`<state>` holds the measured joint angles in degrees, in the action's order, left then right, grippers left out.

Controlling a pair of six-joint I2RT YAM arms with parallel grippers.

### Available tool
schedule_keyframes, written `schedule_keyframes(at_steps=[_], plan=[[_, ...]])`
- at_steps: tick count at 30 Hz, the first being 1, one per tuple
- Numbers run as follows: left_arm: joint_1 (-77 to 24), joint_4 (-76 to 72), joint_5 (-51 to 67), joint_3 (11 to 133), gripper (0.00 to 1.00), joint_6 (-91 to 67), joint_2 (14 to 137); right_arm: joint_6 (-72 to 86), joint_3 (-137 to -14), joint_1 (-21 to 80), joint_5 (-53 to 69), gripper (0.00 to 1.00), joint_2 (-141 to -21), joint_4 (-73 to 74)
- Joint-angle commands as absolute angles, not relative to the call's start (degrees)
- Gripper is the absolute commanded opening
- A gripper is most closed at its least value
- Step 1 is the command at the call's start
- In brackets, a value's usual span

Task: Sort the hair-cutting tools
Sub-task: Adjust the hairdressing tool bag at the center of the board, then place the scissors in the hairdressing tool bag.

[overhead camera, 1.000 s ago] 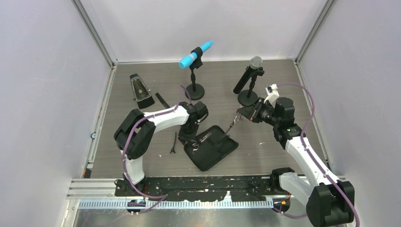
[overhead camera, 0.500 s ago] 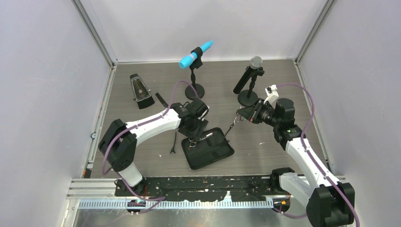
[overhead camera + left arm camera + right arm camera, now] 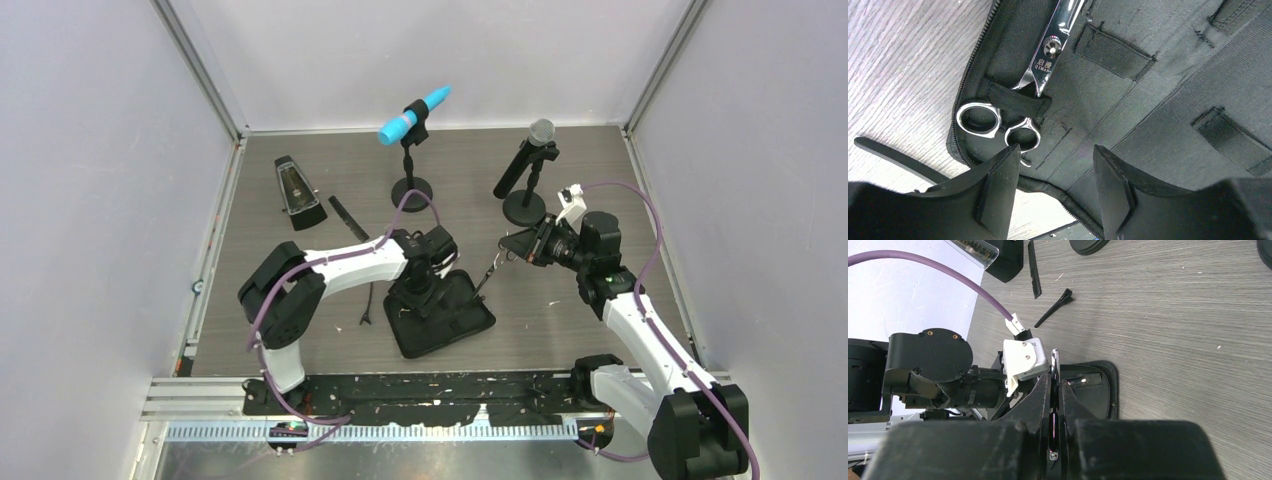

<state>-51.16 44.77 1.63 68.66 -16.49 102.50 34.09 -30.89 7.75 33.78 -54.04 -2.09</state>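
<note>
An open black zip case (image 3: 462,322) lies at mid-table. One pair of silver scissors (image 3: 1000,116) is tucked under an elastic loop (image 3: 1013,97) inside the case (image 3: 1168,75). My left gripper (image 3: 1055,156) hovers just above the case lining, open, with nothing between its fingers (image 3: 998,185). My right gripper (image 3: 513,247) hangs right of the case, shut on the second scissors (image 3: 489,268), whose thin silver edge (image 3: 1055,365) shows between the pads. A black hair clip (image 3: 368,306) lies left of the case and the comb (image 3: 343,216) farther back. Both also show in the right wrist view: clip (image 3: 1054,309), comb (image 3: 1034,269).
A black metronome (image 3: 298,190) stands at the back left. Two microphone stands are at the back, one with a blue mic (image 3: 412,115), one with a black mic (image 3: 527,165). White walls enclose the table on three sides.
My left gripper has opened, let go of the scissors in the case, and moved right over the case. The case shifted a little. The right arm has barely moved.
</note>
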Motion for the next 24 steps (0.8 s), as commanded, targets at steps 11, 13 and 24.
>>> schedule_keyframes(at_steps=[11,13,24], plan=[[-52.8,48.1,2.5,71.9,0.31,-18.9,107.4,32.6,-30.2,7.5,33.2,0.06,-54.6,-5.7],[-52.9,48.3,2.2,71.7,0.20,-19.0,107.7,32.1,-29.6,7.6,31.9,0.06,-55.1,-6.4],[-53.0,47.3,3.0,69.3,0.14,-17.8,103.6,39.6,-25.3,7.9,33.4,0.06,-67.1,-31.2]])
